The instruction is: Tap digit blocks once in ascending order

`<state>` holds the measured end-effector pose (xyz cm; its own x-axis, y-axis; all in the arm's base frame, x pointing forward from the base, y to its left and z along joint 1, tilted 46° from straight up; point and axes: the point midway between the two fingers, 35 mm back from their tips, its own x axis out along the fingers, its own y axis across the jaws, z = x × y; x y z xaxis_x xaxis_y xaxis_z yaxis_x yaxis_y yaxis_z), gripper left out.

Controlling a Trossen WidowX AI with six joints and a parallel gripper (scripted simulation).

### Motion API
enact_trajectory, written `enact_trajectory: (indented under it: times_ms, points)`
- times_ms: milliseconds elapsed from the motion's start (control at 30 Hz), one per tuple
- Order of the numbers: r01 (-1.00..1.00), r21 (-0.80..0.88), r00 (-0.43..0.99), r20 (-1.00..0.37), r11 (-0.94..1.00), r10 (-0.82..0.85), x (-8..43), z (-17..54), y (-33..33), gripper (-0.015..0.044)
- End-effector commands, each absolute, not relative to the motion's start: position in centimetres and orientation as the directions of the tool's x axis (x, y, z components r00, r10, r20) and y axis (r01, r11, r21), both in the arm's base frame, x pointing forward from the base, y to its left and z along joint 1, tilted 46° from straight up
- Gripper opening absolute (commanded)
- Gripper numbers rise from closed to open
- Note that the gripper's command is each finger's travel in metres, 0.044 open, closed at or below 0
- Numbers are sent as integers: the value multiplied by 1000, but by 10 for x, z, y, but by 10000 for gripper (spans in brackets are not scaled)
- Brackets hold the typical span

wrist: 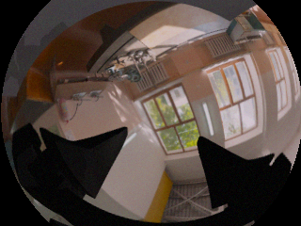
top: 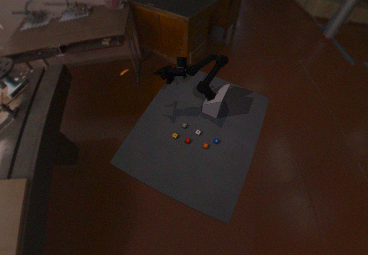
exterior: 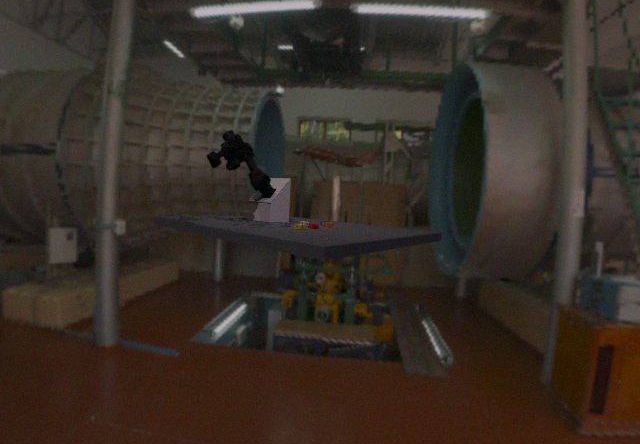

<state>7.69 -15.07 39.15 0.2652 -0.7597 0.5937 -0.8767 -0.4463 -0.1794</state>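
My claw: wide, with nothing in it. It hangs high over the worktop and points out sideways, not down.
Blocks from my claw: all six are low down, on its left side, and back a bit toward my stand. They are well apart from my tips.
Gray block: looks like the nearest one to me.
Yellow block: just past the gray one.
White block: beside the gray one, more toward my stand's side.
Red block: between the yellow and orange ones, further off than the gray one.
Orange block and blue block: near each other, at the far end of the bunch from me.
Long side: I see none. Each block looks about square. The bunch is longer from yellow to blue.
Way they point: too small to tell. I can't read the digits, so I can't say which goes first.
Nearer arm: I am the only one.
Next move: I think I must swing left, tip my claw down, and find the lowest digit.
Watch out: wide tips could bump a neighbor.
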Motion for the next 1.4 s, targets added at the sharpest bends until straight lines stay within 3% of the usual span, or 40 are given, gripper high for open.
enact_trajectory:
  times_ms: [0, 67, 200, 333, 500, 667, 767, 867, 1000, 1133, 1200, 1367]
  points:
    - [-883, -164, 273, 583, -440, -765, 79, 390, -152, 400]
    - [-918, -27, 330, 496, -395, -803, 98, 378, -165, 400]
    - [-818, 463, 473, 203, -341, -858, 155, 332, -188, 400]
    - [-425, 835, 537, -78, -349, -840, 199, 281, -192, 400]
    - [116, 945, 527, -320, -307, -787, 229, 232, -182, 400]
    - [648, 748, 448, -525, -142, -723, 248, 185, -164, 400]
    - [873, 487, 370, -623, 28, -689, 253, 158, -150, 400]
    - [960, 154, 273, -695, 233, -665, 255, 134, -135, 400]
    - [802, -316, 123, -743, 508, -658, 252, 108, -115, 400]
    - [312, -660, -32, -726, 683, -687, 244, 88, -94, 400]
    - [103, -709, -78, -705, 697, -705, 242, 84, -88, 400]
    - [78, -712, -83, -702, 697, -707, 242, 84, -87, 400]
